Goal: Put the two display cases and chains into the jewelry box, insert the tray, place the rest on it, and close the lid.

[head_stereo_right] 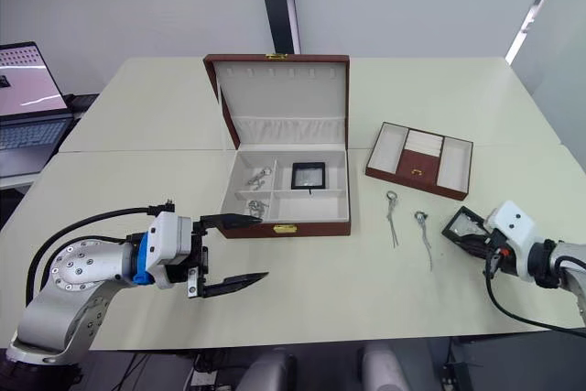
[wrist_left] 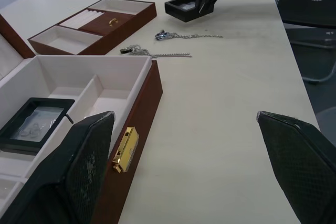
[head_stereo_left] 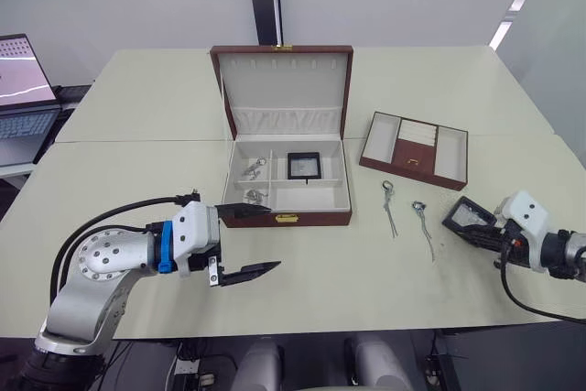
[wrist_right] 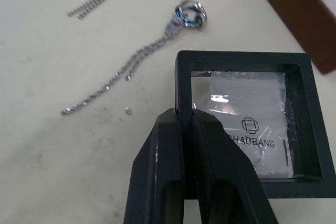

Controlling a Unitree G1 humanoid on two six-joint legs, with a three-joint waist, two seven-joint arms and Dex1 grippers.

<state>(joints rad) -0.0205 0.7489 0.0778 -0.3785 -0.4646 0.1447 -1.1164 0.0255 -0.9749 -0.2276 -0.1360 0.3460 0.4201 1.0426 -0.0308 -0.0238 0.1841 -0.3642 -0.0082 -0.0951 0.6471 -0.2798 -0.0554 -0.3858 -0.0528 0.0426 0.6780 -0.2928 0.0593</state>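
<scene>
One display case (wrist_right: 252, 129) lies on the table (head_stereo_left: 137, 135) near its right edge, its frame pinched in the clenched right gripper (wrist_right: 186, 121), with two chains (head_stereo_left: 421, 222) just to its left. Left gripper (head_stereo_left: 247, 243) hangs released near the front left corner of the jewelry box (head_stereo_left: 288, 217), where the other display case (head_stereo_left: 304, 165) rests in the right compartment. Bare tabletop lies between box and chains, with the tray (head_stereo_left: 414, 148) far of them.

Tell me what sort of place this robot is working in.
Most likely an office or lab room: pale tables pushed together, an open laptop to one side, an office chair at the table's edge, plain white walls behind.
</scene>
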